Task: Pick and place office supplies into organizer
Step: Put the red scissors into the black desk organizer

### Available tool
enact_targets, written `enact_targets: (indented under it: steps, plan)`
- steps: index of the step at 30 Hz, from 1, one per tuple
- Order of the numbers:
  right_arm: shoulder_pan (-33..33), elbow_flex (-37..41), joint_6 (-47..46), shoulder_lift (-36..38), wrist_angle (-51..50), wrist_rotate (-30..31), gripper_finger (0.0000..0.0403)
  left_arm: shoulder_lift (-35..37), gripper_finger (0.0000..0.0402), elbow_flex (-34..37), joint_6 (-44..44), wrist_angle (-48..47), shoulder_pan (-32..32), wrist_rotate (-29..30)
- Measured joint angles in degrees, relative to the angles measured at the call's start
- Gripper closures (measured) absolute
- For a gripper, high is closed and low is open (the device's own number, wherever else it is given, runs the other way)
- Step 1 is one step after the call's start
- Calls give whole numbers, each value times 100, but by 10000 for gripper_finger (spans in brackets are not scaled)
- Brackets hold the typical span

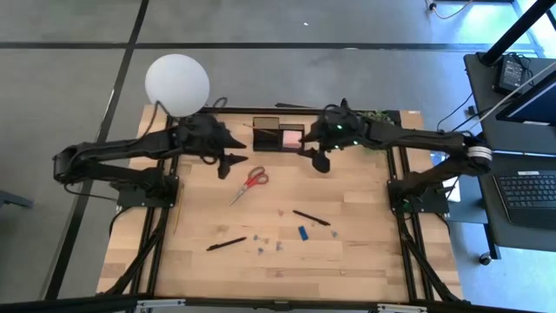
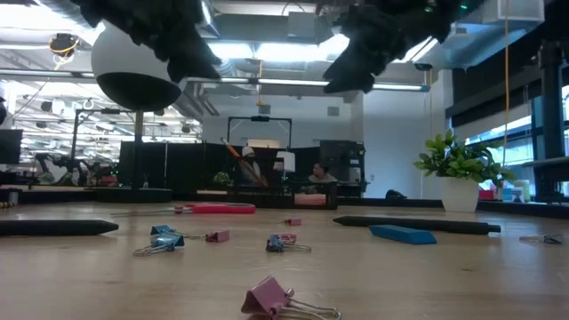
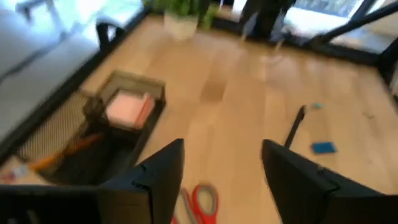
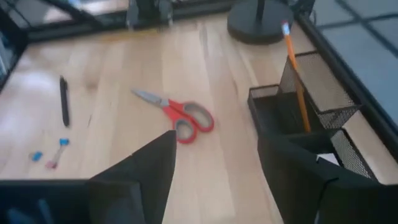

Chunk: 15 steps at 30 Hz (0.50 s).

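The black mesh organizer [image 1: 278, 137] stands at the table's far edge. A pink sticky-note pad [image 3: 129, 109] lies in one compartment, and a pencil [image 4: 297, 81] stands tilted in its mesh cup. Red-handled scissors [image 1: 253, 183] lie flat in front of it. Two black pens [image 1: 311, 217] [image 1: 226, 244], a blue block [image 1: 303, 232] and small clips [image 1: 261, 239] lie nearer the front. My left gripper [image 1: 234, 161] hovers open above the table, left of the organizer and over the scissors [image 3: 202, 202]. My right gripper [image 1: 319, 161] hovers open just right of the organizer [image 4: 305, 118]. Both are empty.
A lamp with a white globe [image 1: 177, 83] and a round black base [image 4: 261, 25] stands at the far left corner. A small potted plant [image 2: 458, 173] stands at the far right. Binder clips [image 2: 280, 298] lie near the front edge. Bare wood shows between the scattered items.
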<state>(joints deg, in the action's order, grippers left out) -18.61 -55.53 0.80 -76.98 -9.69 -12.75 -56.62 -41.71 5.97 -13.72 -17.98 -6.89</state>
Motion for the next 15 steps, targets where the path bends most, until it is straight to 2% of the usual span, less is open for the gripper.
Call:
enact_targets:
  steps: [4,8,11,15]
  plan:
    - [0,546,-451,267,447,19,174,-578,193,-78,228,-123,164,500]
    - [0,736,-569,305,497,19,174,-1199,195,-405,226,-479,471,948]
    - [0,739,-600,282,473,21,174,-1656,196,-775,291,-956,684,1078]
    - [0,739,-491,281,496,26,174,-2254,196,-1211,861,-1443,793,1204]
